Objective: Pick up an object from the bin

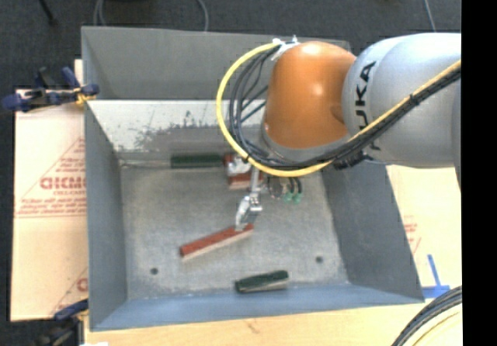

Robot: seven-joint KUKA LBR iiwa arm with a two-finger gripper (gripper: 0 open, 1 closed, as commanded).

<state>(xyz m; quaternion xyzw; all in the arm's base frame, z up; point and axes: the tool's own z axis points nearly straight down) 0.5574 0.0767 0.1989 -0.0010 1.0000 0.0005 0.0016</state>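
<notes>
Camera view: nearest us, a dark green bar (262, 281) lies by the front wall of the bin (105, 205). Behind it, a flat reddish-brown stick (215, 243) lies slantwise on the mid-floor. The pincer (247, 212) stands at the stick's end nearer the arm. We cannot tell how far it is open, nor whether it has hold of anything. Farther back are a small red-and-white piece (237, 169) and a second dark green bar (196, 160) at the rear wall. We judge a grip across the stick's narrow width safest, closed firmly before lifting, lest the stick pivot out.
</notes>
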